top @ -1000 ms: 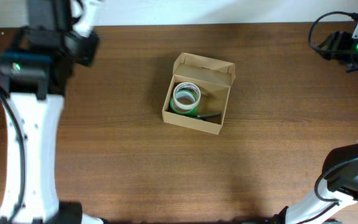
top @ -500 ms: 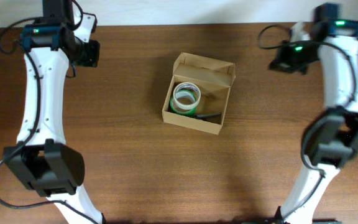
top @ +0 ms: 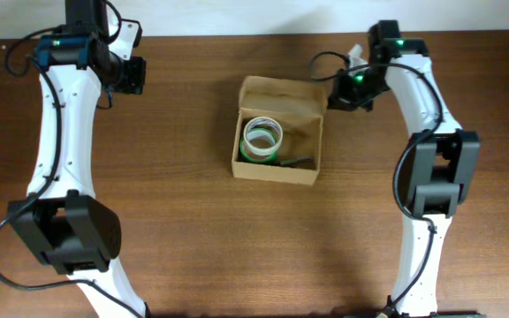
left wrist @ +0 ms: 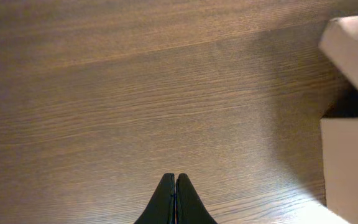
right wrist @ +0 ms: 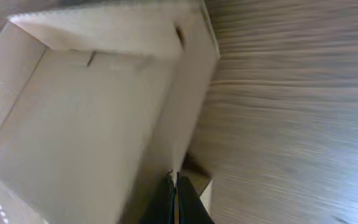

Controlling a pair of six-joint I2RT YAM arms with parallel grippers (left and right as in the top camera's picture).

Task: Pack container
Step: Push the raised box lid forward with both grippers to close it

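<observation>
The container (top: 277, 170) is a tan cardboard box at the table's middle, with its lid flap (top: 281, 94) open, leaning back behind the opening. Inside lie stacked tape rolls (top: 262, 140) and a dark pen (top: 295, 162). My right gripper (top: 336, 94) is shut, with its tips against the lid's right end. In the right wrist view the shut fingers (right wrist: 174, 182) touch the lid's side flap (right wrist: 104, 124). My left gripper (top: 132, 76) is shut and empty, far left of the box. In the left wrist view its fingers (left wrist: 175, 182) hover over bare wood, with the box (left wrist: 353, 162) at the right edge.
The brown wooden table (top: 175, 230) lies all around the box. The white back edge (top: 237, 18) runs along the top. Both white arms reach in from the front corners.
My right arm has swung in from the far right to the box's lid. The lid has stayed open behind the opening, and the box has turned slightly. The left arm has come down and shifted slightly sideways.
</observation>
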